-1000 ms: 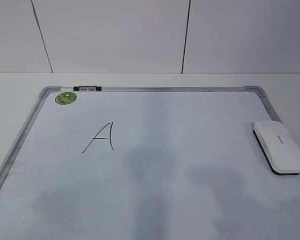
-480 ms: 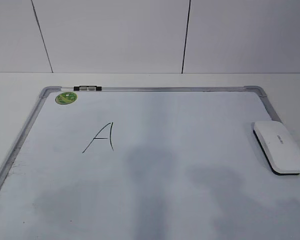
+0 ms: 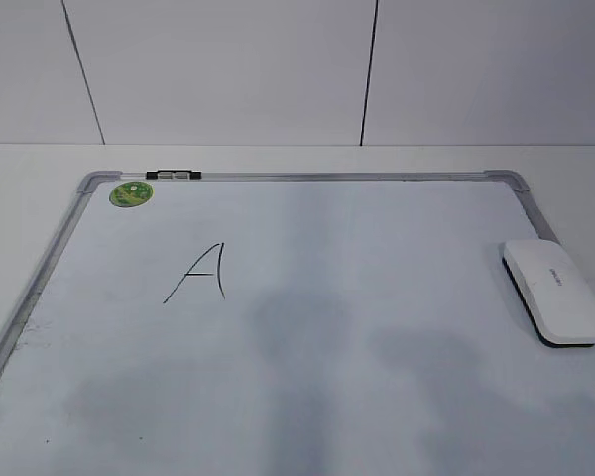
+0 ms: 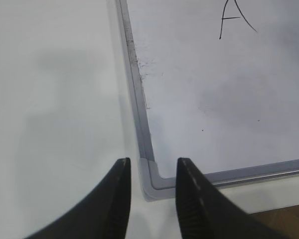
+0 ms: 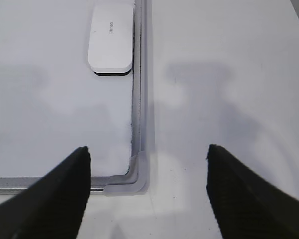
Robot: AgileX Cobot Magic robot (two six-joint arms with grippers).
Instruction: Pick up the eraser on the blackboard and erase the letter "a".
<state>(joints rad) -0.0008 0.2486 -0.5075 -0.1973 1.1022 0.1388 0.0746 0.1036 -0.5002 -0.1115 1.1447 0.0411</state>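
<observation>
The eraser (image 3: 555, 291) is a white rounded block with a black underside. It lies on the blackboard (image 3: 327, 178) against its right frame, and shows in the right wrist view (image 5: 111, 42) too. No lowercase cursive "a" is in view. An angular capital "A" (image 3: 200, 273) is written at the board's left; its lower part shows in the left wrist view (image 4: 236, 17). My left gripper (image 4: 153, 162) is open and empty over the board's near left corner. My right gripper (image 5: 148, 149) is wide open and empty over the near right corner, well short of the eraser. Neither gripper shows in the exterior view.
A round green sticker (image 3: 131, 193) sits at the board's far left corner, with a small black-and-silver clip (image 3: 174, 175) on the far frame beside it. A white panelled wall (image 3: 228, 69) stands behind the white table (image 4: 55, 99). The table's front edge (image 4: 284, 211) is near the left gripper.
</observation>
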